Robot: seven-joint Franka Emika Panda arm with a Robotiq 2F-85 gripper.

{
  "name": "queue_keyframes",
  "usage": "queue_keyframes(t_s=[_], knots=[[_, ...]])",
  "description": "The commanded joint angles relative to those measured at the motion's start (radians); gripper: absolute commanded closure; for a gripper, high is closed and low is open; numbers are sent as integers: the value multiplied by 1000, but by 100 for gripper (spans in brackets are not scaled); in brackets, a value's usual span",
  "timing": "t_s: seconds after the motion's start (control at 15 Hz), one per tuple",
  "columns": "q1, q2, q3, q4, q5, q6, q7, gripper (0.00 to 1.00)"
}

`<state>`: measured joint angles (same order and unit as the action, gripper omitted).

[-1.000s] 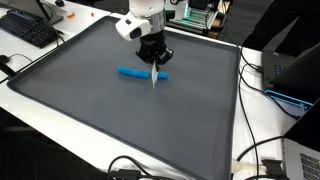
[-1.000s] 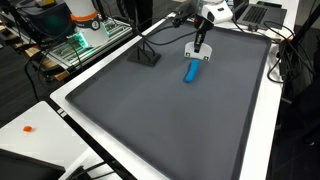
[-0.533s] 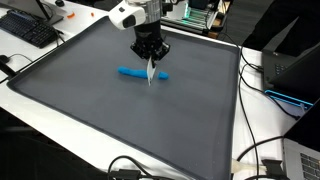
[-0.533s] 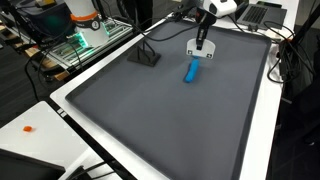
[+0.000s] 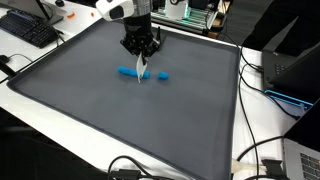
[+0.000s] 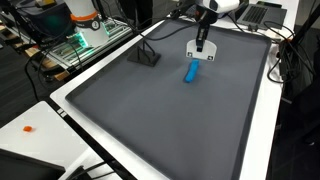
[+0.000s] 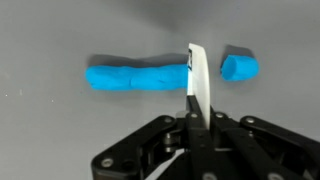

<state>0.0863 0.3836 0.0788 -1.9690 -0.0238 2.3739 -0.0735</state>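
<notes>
Over the grey mat (image 5: 120, 115), your gripper (image 7: 191, 122) has its fingers clamped on a white blade (image 7: 198, 78). The blue roll (image 7: 135, 77) lies beyond the fingertips, just beside the blade. The small piece (image 7: 239, 67) lies on the blade's other side.

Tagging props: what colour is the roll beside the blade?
The roll is bright blue; clearest in wrist view.

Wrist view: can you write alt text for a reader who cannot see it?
The shut gripper holds a thin white blade that stands between a long blue roll and a short blue piece lying apart from it, all on a grey mat.
</notes>
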Motion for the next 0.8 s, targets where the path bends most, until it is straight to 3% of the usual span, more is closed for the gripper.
queue_keyframes(t_s=[0.0, 0.73], knots=[[-3, 9, -9, -5, -27, 7, -13, 99], [-4, 54, -12, -22, -54, 44, -24, 99]])
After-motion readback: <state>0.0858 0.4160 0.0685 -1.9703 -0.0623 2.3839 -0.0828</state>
